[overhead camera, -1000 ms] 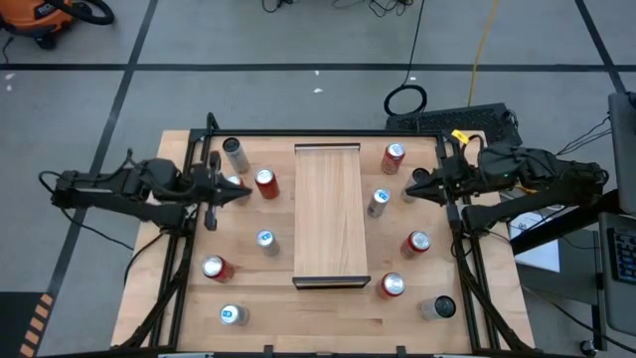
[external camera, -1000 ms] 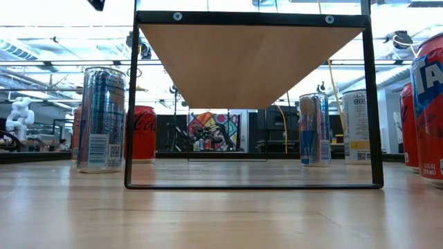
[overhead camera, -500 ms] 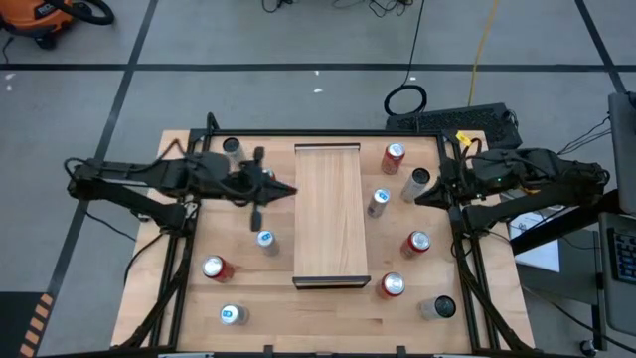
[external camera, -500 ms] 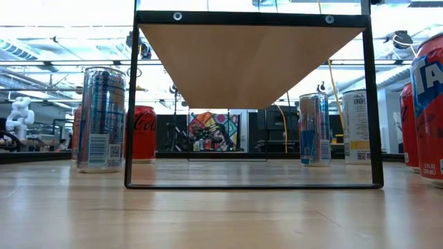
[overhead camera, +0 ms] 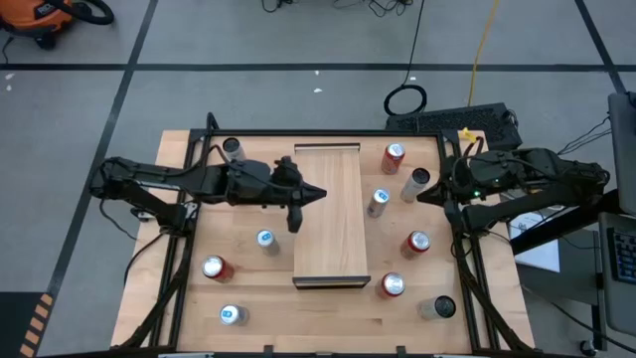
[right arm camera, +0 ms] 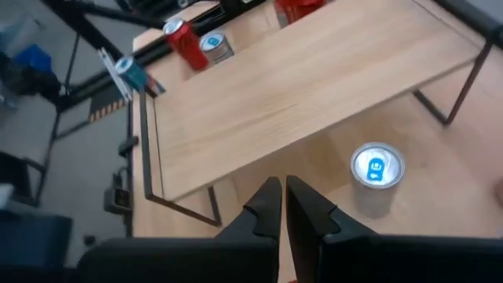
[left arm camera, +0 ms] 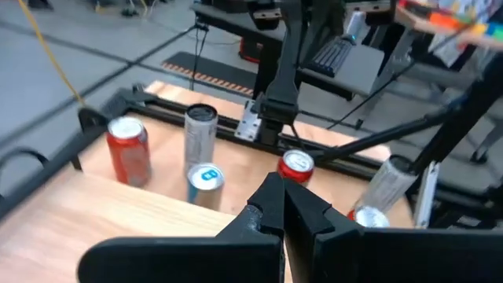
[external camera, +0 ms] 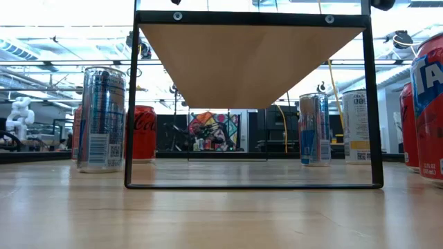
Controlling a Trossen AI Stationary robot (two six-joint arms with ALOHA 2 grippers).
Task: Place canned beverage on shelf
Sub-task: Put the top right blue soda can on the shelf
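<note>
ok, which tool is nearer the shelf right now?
Left. The left tool sits over the shelf by its left edge; the right tool waits off the shelf's right side.

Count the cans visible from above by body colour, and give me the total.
Red cans: 4
Silver cans: 6
Total: 10 cans in view, all on the tabletop, none on the shelf. The left arm may cover more.
</note>
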